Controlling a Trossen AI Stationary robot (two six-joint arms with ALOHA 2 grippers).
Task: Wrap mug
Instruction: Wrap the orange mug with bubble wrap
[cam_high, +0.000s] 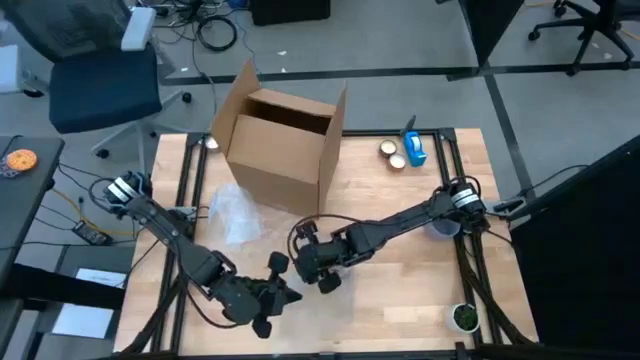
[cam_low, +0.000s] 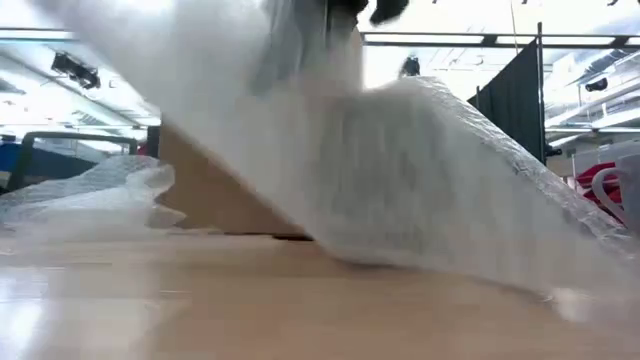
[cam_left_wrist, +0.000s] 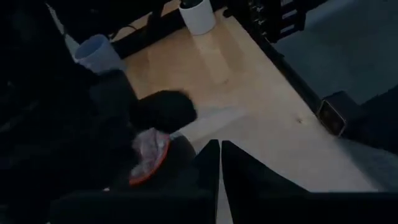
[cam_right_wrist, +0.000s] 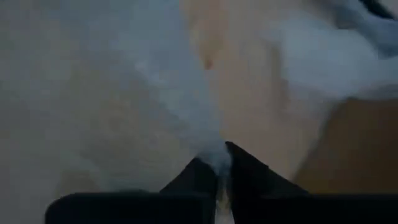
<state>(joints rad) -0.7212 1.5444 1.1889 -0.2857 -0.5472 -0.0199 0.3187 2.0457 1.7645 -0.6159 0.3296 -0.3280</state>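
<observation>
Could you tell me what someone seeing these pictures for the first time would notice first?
Probably the sheet of bubble wrap filling the low view, lifted off the table and pinched in the right gripper. Next, the two dark arms meeting over the table's near half, the left gripper shut beside the right. Behind them an open cardboard box stands at the far side, with more wrap lying by it.

Both arms (cam_high: 170, 228) are showing dark, matte segments with rounded black joints, and each one is wearing a white band near its base.
</observation>
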